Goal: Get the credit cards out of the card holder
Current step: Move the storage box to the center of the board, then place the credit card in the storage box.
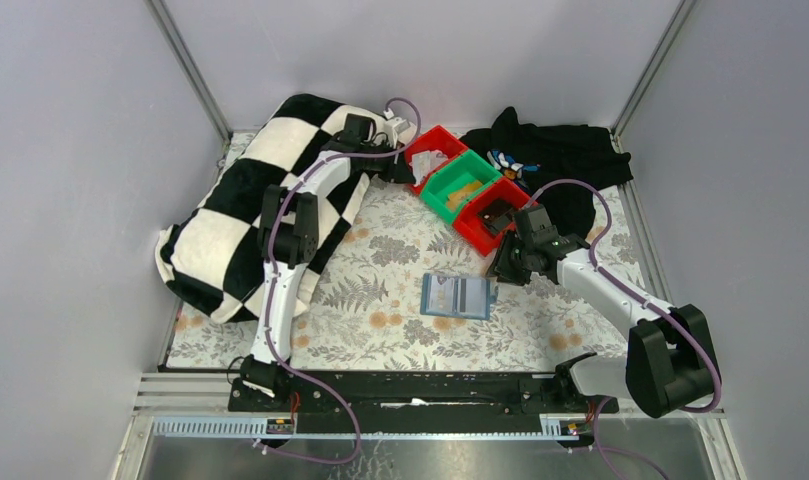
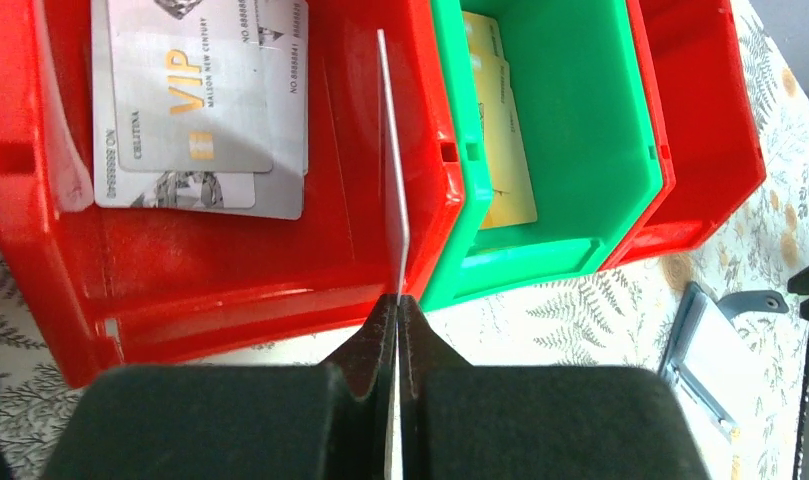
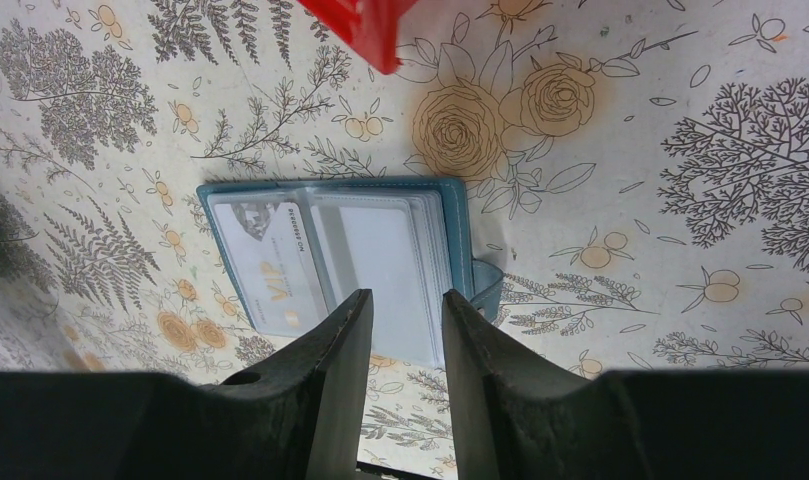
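Observation:
The teal card holder lies open on the floral cloth, pockets up. In the right wrist view the card holder shows one silver VIP credit card in its left pocket. My right gripper hangs open just above the holder's near edge, with nothing between its fingers; from above the right gripper sits just right of the holder. My left gripper is shut on a credit card, seen edge-on over the back red bin. Silver VIP cards lie in that bin.
Three bins stand in a diagonal row: red, green holding yellow cards, and red. A black-and-white checkered blanket fills the left side. A black garment lies at the back right.

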Tool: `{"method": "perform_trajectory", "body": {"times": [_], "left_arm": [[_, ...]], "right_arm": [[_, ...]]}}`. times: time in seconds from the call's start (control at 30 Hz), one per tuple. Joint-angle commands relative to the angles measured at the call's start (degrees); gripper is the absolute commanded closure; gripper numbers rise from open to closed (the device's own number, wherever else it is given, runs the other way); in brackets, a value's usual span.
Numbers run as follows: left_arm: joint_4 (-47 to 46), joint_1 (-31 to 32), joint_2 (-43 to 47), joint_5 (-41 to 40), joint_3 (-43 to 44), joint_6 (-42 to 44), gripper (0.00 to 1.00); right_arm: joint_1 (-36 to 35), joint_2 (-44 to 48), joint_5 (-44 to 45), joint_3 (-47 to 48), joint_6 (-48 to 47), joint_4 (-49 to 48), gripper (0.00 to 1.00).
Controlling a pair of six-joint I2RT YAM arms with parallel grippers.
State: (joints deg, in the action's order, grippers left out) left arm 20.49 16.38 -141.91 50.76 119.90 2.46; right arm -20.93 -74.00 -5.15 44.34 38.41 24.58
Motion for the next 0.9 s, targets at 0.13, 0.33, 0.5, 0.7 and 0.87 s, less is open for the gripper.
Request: {"method": "perform_trajectory", "body": {"times": [0.13,0.33,0.5,0.7,0.87], "left_arm": [[-1.21,1.47,5.48,-1.79,-0.37,-1.22,1.0],[0.68,1.46,3.31,-4.49,7.51,-4.08,1.0],[4.09,1.16,-0.74,-4.79,13.55,-2.92,1.0],[4.05,0.24,-2.88,-3.13,14.14,0.18,1.0],[4.12,0.23,-4.24,-3.13,14.49,0.85,1.0]], "right_arm": [[0.23,0.79,-0.51,-0.04,0.43,-0.66,0.61],[0.28,1.16,-0.12,0.03,0.35,-0.47,0.61],[0.28,0.78,-0.46,0.26,0.12,-0.45,0.61],[0.28,0.71,-0.54,0.22,-0.01,-0.44,0.61],[0.27,0.52,-0.65,0.22,0.08,-0.58,0.61]]}}
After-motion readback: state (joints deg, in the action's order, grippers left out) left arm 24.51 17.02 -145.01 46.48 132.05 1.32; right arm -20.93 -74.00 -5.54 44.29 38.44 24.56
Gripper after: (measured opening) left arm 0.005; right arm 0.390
